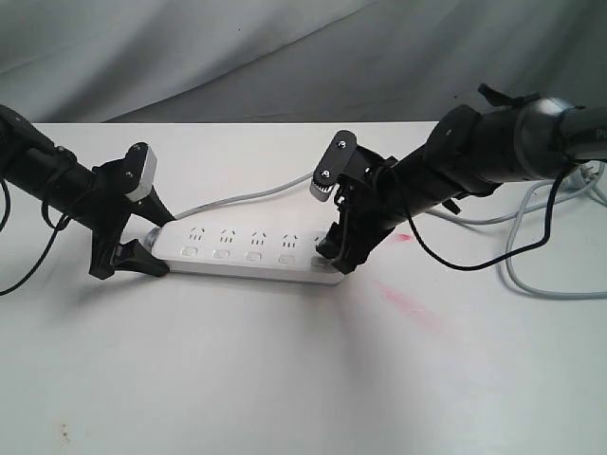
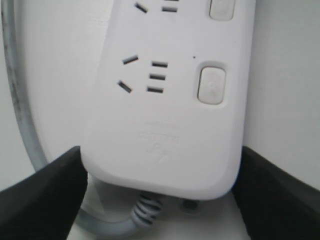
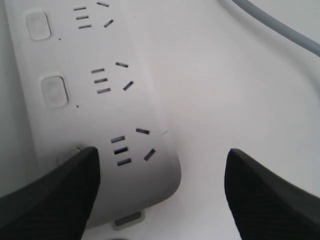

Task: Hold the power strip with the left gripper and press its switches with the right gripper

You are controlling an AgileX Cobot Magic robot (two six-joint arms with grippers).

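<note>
The white power strip (image 1: 248, 248) lies flat on the white table, its grey cord (image 1: 237, 199) leaving the left end and curving behind it. My left gripper (image 1: 142, 250) holds the strip at that end; black fingers (image 2: 47, 192) press both long sides of the power strip (image 2: 170, 125). The switches (image 1: 222, 254) run along the near side, one showing close up (image 2: 212, 84). My right gripper (image 1: 332, 254) is down on the right end, open. One of its fingers (image 3: 55, 195) rests on the power strip (image 3: 100, 115) where the last switch sits, hiding it; the other hangs over bare table.
Loose grey cable loops (image 1: 550, 275) lie on the table at the right, under the right arm. A pink smear (image 1: 408, 303) marks the table (image 1: 285, 379) in front of the strip's right end. Grey cloth hangs behind.
</note>
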